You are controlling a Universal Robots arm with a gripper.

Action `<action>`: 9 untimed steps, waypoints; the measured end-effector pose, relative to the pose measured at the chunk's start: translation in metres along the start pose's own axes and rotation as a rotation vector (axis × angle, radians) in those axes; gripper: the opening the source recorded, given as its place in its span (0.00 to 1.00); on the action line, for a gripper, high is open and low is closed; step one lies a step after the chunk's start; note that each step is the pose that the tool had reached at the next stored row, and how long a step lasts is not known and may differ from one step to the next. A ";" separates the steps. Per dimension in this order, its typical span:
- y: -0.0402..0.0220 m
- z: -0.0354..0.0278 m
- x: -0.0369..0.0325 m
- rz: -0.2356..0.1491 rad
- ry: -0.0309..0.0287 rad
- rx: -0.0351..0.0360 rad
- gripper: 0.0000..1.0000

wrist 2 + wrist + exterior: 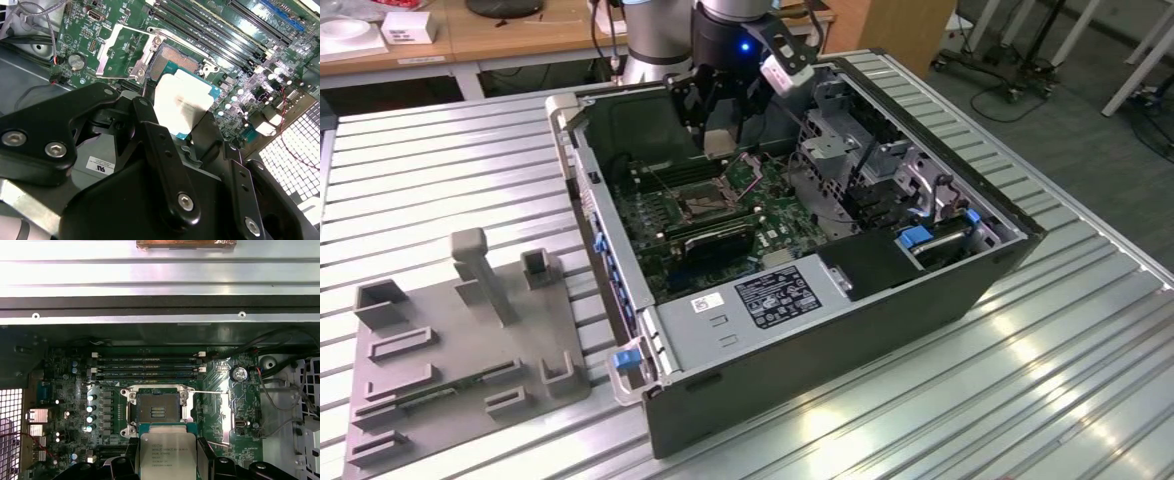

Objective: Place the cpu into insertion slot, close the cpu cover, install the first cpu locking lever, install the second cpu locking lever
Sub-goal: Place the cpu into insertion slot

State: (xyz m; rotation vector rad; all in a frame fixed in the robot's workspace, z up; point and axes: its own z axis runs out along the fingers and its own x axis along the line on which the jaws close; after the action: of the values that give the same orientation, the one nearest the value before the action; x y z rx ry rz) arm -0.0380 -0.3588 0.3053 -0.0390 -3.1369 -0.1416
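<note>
The cpu (161, 456) sits pinched between the fingers (206, 460) (near the insertion slot (157, 411)).

Black jointed pincer (182, 122), silver screws (186, 201), small white label (100, 165), silver-grey arm (651, 45), blue light (744, 45)

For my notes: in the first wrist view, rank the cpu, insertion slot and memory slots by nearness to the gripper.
1. cpu: held in the gripper.
2. insertion slot: just beyond the cpu.
3. memory slots: farther, past the slot.

Both wrist views near insertion slot (156, 411)
</note>
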 end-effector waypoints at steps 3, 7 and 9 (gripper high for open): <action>0.0000 0.0002 0.0000 0.000 0.0000 -0.0001 0.54; -0.0001 0.0012 0.0000 0.000 -0.0001 -0.0002 0.54; -0.0002 0.0021 0.0000 0.000 -0.0001 -0.0001 0.54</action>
State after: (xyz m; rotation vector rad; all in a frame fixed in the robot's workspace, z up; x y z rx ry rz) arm -0.0380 -0.3588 0.3032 -0.0390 -3.1370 -0.1418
